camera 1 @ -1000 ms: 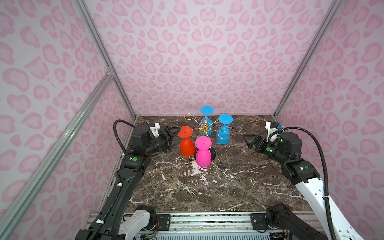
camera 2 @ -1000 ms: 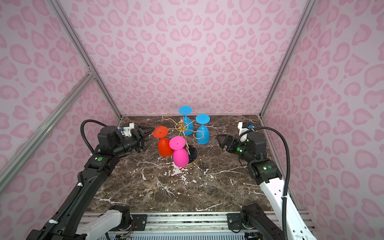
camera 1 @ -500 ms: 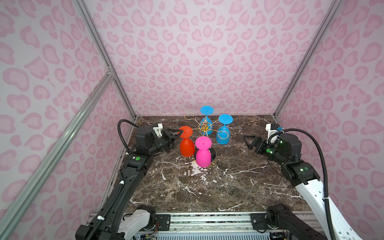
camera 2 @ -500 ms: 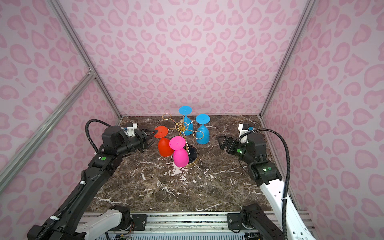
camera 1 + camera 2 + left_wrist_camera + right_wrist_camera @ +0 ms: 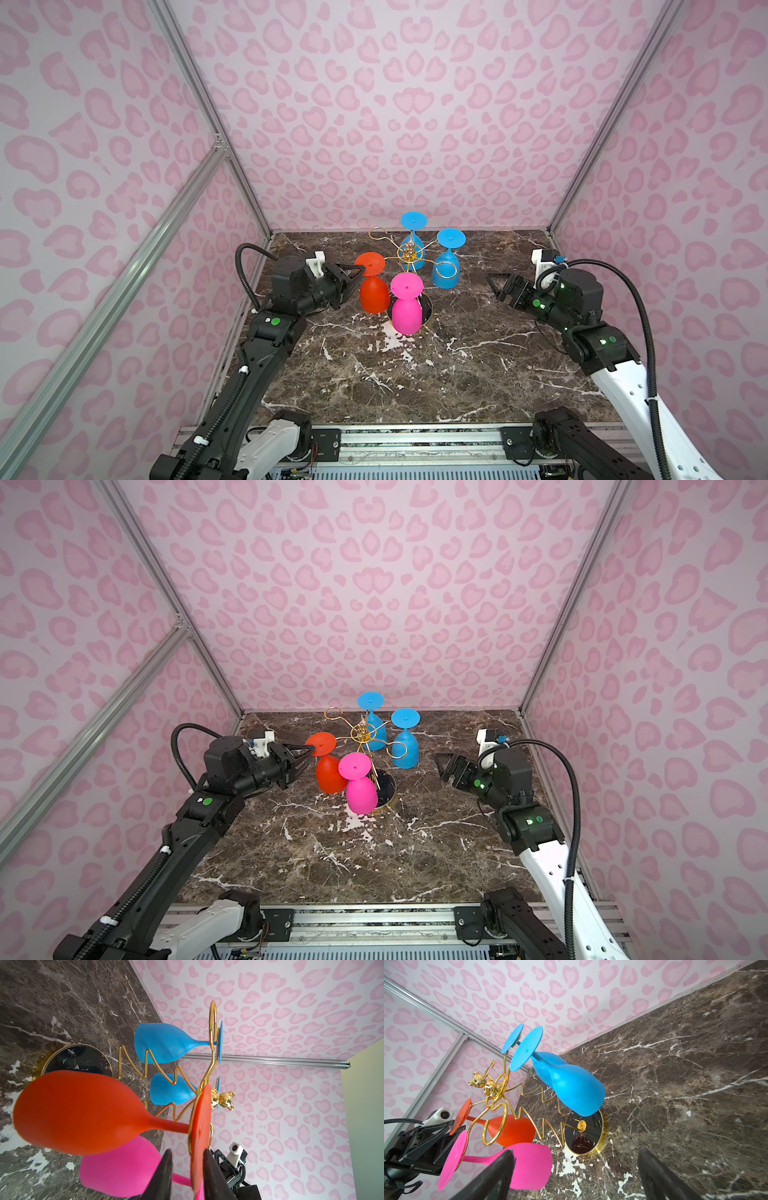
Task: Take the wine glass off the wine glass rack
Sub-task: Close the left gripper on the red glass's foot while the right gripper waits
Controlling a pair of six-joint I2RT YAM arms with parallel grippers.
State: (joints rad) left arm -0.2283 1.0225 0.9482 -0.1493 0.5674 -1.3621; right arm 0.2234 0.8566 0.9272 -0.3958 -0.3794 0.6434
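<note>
Reaches from the left with left claw (image 5: 360,273), fingers each side of red wine glass (image 5: 374,293) foot; cannot tell if pinched. Hangs stem up, left on wine glass rack (image 5: 409,253). Holds right claw (image 5: 496,286) apart, farther.
</note>
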